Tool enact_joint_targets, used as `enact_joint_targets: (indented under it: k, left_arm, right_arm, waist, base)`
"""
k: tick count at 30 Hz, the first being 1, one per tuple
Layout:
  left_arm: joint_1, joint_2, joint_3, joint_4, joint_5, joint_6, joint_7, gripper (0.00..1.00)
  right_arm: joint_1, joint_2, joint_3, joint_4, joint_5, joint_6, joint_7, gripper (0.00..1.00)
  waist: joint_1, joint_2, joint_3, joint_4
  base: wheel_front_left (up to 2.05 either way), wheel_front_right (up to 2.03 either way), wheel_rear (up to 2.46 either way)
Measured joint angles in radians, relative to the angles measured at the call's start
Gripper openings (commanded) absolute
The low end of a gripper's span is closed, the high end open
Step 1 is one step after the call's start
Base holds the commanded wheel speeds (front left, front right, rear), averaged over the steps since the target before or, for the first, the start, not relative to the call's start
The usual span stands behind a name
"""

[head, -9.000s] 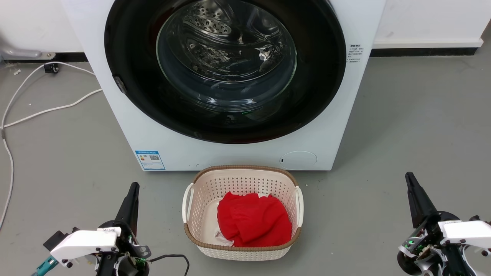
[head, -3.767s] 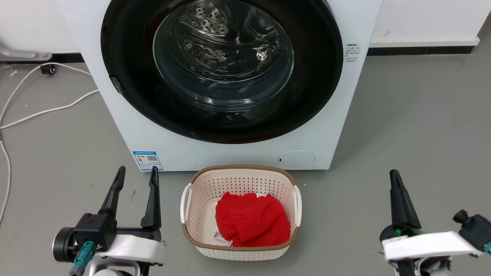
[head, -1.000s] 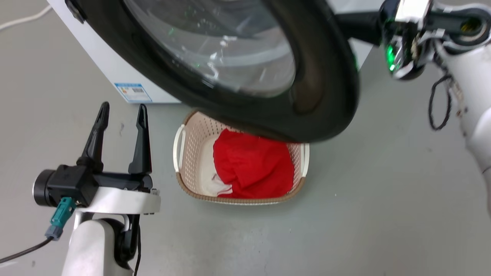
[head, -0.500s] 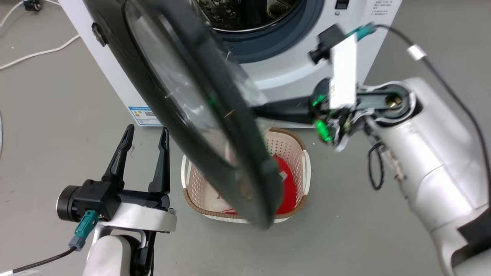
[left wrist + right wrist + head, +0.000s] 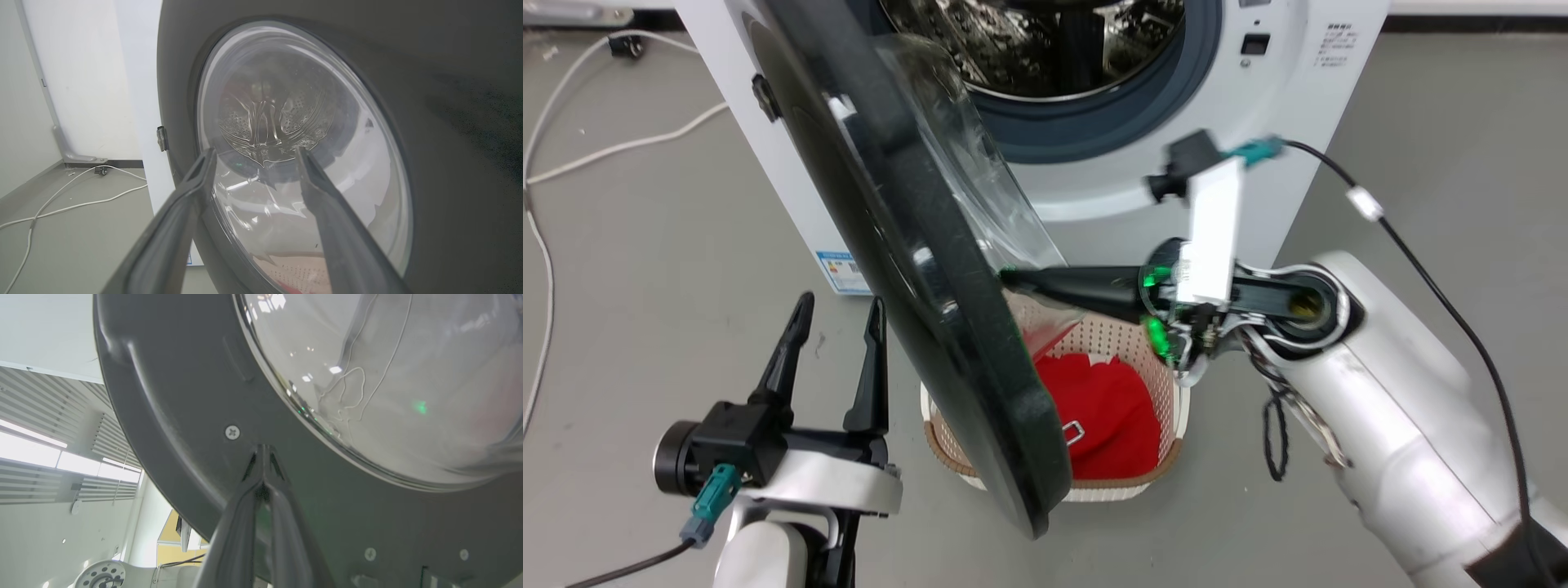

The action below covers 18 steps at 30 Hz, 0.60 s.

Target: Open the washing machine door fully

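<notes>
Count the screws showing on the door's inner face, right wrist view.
3. One screw sits just up-left of the right gripper; a second and third lie side by side, low on the right of the washing machine door. Others may be hidden off-frame.

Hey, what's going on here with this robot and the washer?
The robot is opening a front-loading washing machine. Its right gripper, fingers shut, presses its tips against the inner side of the black, glass-bowled door, which stands swung well out from the drum opening but not yet fully back. The left gripper hangs open on the door's outer side, holding nothing. A laundry basket with a red cloth sits on the floor in front of the machine.
</notes>
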Motion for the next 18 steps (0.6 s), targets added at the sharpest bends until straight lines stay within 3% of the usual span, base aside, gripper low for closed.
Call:
enact_joint_targets:
  k: [7,10,12,13,18]
  left_arm:
    - [0.053,-0.009,0.013,0.011,0.000,0.000,0.000,1.00]
    - [0.078,-0.012,0.025,0.014,0.002,0.000,0.000,1.00]
    - [0.094,-0.014,0.034,0.015,0.002,0.000,0.000,1.00]
    - [0.114,-0.016,0.045,0.014,0.003,0.000,0.000,1.00]
    - [0.126,-0.018,0.061,0.010,0.010,0.000,0.000,1.00]
  right_arm:
    - [0.153,-0.061,-0.124,-0.067,-0.011,0.000,-0.288,0.03]
    - [0.235,-0.089,-0.175,-0.105,-0.019,0.000,-0.403,1.00]
    - [0.298,-0.101,-0.205,-0.137,-0.029,0.000,-0.479,1.00]
    - [0.384,-0.113,-0.239,-0.179,-0.068,0.000,-0.606,1.00]
    - [0.506,-0.126,-0.276,-0.253,-0.180,0.000,-0.828,1.00]
  waist:
    - [-0.0001,0.0000,-0.065,-0.005]
    - [-0.0001,0.0000,-0.094,-0.012]
    - [-0.0001,0.0000,-0.112,-0.017]
    - [-0.0002,0.0000,-0.133,-0.027]
    - [-0.0001,0.0000,-0.143,-0.040]
  base:
    - [0.00,0.00,0.00]
    - [0.00,0.00,0.00]
    - [0.00,0.00,0.00]
    - [0.00,0.00,0.00]
    - [0.00,0.00,0.00]
